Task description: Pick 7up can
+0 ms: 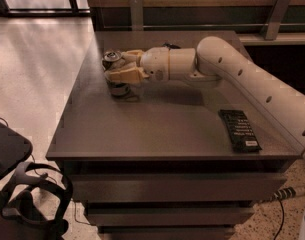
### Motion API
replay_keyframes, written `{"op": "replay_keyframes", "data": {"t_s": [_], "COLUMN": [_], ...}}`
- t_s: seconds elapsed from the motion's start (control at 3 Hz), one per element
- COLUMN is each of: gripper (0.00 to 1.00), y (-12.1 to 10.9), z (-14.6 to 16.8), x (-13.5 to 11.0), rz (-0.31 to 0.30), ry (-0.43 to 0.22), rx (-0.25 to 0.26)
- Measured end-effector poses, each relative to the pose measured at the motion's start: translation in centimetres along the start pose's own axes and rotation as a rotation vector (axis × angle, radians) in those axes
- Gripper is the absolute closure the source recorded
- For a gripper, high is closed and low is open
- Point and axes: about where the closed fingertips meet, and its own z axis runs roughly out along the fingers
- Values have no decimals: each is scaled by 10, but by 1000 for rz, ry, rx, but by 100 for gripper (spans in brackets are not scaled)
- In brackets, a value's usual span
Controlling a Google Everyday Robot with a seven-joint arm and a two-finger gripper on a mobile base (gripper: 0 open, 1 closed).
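Note:
The 7up can (113, 59) stands upright on the left rear part of the dark table (157, 129). Its silver top shows, and its lower body shows beneath the near finger. My gripper (116, 67) reaches in from the right on the white arm (232, 69). Its cream fingers (126, 75) sit on either side of the can and are closed against it. The can's base still appears to rest on the table.
A flat dark rectangular packet (239, 129) lies near the table's front right edge. A wall rail with metal brackets (136, 9) runs behind the table. Black straps and gear (27, 199) lie on the floor at the lower left. Drawers (167, 186) sit under the tabletop.

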Motion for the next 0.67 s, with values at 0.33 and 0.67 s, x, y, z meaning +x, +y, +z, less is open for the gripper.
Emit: {"op": "replay_keyframes", "data": {"t_s": [0.33,0.67], "gripper": [100,100], "y": [0,-3], "z": [1,0], "x": [-7,-29], "rz": [-17,-72], "ry": [12,50], "rx": [-1,0]}}
